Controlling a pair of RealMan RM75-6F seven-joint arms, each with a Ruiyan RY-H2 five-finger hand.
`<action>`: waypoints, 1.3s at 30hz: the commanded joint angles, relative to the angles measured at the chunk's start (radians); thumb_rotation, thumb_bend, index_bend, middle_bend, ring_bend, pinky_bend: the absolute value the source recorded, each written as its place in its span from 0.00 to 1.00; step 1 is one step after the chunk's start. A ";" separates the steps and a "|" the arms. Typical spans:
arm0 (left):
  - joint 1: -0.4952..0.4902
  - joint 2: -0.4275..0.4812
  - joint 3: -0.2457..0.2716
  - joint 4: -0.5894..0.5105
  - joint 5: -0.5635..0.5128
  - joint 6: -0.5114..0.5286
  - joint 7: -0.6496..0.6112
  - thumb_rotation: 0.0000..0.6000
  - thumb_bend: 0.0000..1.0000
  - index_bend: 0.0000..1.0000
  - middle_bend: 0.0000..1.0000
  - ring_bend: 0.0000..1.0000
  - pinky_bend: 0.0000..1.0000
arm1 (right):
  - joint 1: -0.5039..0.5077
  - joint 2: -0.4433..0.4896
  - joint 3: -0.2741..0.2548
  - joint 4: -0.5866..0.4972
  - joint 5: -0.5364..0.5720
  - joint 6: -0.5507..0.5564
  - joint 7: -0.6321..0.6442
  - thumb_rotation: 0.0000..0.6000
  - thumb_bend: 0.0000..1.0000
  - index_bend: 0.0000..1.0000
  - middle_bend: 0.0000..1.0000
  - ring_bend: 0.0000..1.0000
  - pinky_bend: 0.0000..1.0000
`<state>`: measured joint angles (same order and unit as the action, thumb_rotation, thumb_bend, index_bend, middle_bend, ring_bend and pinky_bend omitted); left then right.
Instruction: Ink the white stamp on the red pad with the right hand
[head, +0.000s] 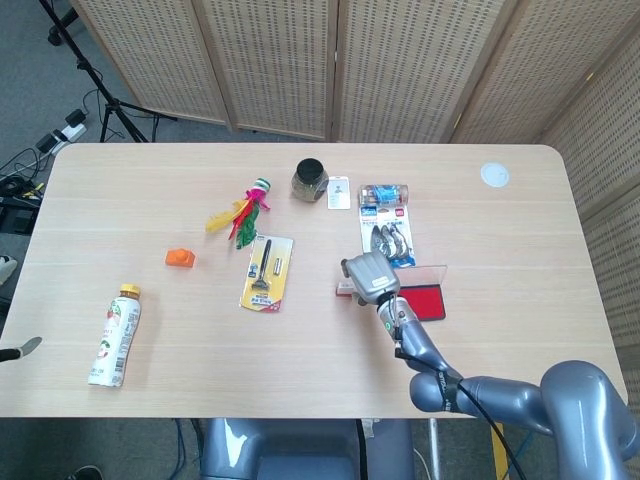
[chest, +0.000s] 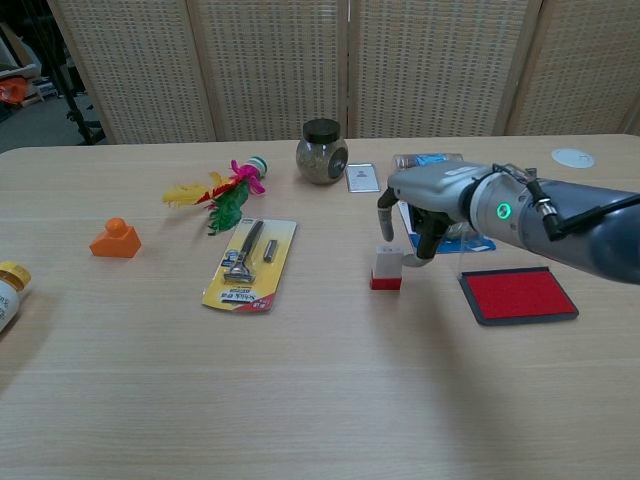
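right hand (chest: 420, 205) poised over small white stamp with red base (chest: 387, 268), fingers parted, nothing held; grip its sides squarely before lifting toward flat red ink pad (chest: 518, 295).

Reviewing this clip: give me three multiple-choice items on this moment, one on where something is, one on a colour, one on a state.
1. Where does the white stamp stand?
A. on the red pad
B. on the table, left of the red pad
C. inside the jar

2. What colour is the stamp's base?
A. red
B. blue
C. green

3. What is the right robot hand doing?
A. lifting the stamp clear of the table
B. resting on the bottle
C. over the stamp, fingers down around its top

Key: 1 B, the stamp is apart from the red pad. 2 A, a red band shows under the white body. 3 C, the stamp sits on the table with fingers at its top.
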<state>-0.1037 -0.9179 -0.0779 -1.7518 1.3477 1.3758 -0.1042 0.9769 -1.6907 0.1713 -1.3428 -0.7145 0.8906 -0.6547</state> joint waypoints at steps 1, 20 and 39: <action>0.001 0.001 0.000 0.001 0.001 0.001 -0.002 1.00 0.00 0.00 0.00 0.00 0.00 | 0.004 -0.010 -0.001 0.011 0.010 0.002 -0.009 1.00 0.34 0.42 1.00 1.00 1.00; 0.001 0.001 0.001 0.006 0.001 0.000 -0.008 1.00 0.00 0.00 0.00 0.00 0.00 | 0.005 -0.048 -0.001 0.069 0.013 -0.017 0.001 1.00 0.38 0.51 1.00 1.00 1.00; 0.005 0.000 0.008 0.006 0.018 0.007 -0.007 1.00 0.00 0.00 0.00 0.00 0.00 | -0.065 0.175 -0.038 -0.234 -0.219 0.077 0.057 1.00 0.45 0.54 1.00 1.00 1.00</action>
<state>-0.0994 -0.9178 -0.0707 -1.7459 1.3648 1.3823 -0.1109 0.9391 -1.5838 0.1510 -1.5001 -0.8618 0.9327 -0.6200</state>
